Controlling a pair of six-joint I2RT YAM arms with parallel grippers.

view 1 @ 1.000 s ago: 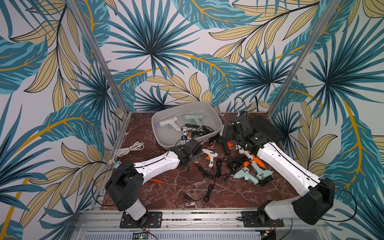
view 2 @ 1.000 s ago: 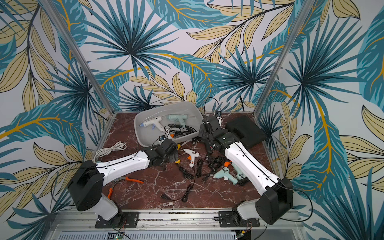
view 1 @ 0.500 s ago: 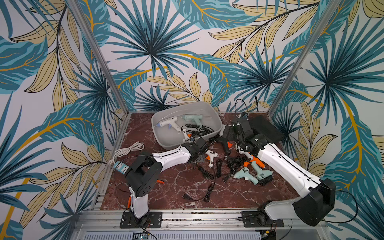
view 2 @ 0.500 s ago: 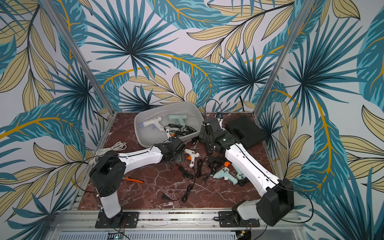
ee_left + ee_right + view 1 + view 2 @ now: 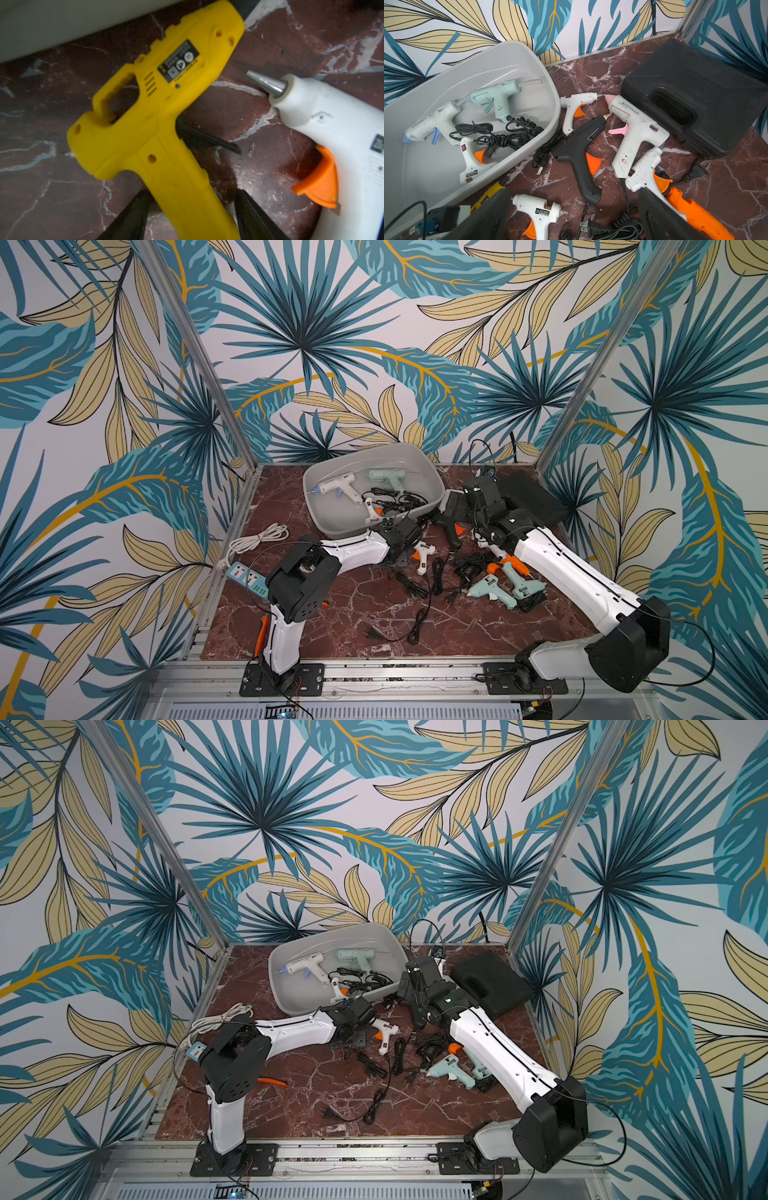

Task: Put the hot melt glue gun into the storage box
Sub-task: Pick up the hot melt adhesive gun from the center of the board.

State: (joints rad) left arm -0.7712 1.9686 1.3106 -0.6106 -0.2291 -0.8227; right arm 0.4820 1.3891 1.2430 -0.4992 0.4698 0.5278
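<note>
Close view from my left wrist: a yellow hot melt glue gun lies flat on its side on the red marbled surface, just beside the outer wall of the grey storage box. My left tool is spread, with one black finger on each side of the gun's handle, below the black trigger. One finger looks to be against the plastic and the other stands a little off it, so nothing is pinched yet.

A white glue gun with an orange trigger lies just beside the yellow one, its metal nozzle pointing toward the yellow body.

My right tool hangs spread wide above the other guns, holding nothing.

In a top view the storage box sits at the back of the surface with three guns and their cords inside.

To do this well, I judge I should press squarely across the handle, clear of the trigger. Then I should lift straight up until the gun clears the flared rim, and only then carry it over. The yellow gun's cord is out of sight, so it may drag or snag.
</note>
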